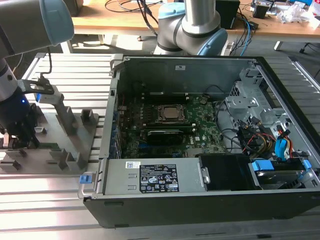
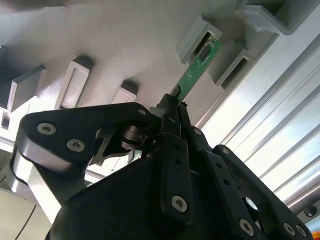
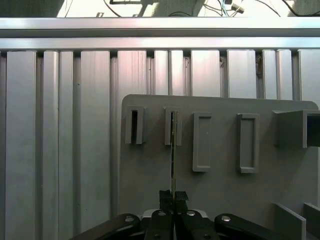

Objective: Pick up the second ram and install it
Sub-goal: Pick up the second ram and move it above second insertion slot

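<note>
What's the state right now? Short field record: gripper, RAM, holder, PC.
gripper: gripper shut on the RAM stick
RAM stick: green, held on edge; far end sits in a slot of a grey holder block
holder: grey holder plate with several slotted blocks, on the ribbed metal table
position: arm works over the plate, at the exterior view's left of the computer case
computer case: open, motherboard exposed
progress: stick gripped at the holder, not in the case
</note>
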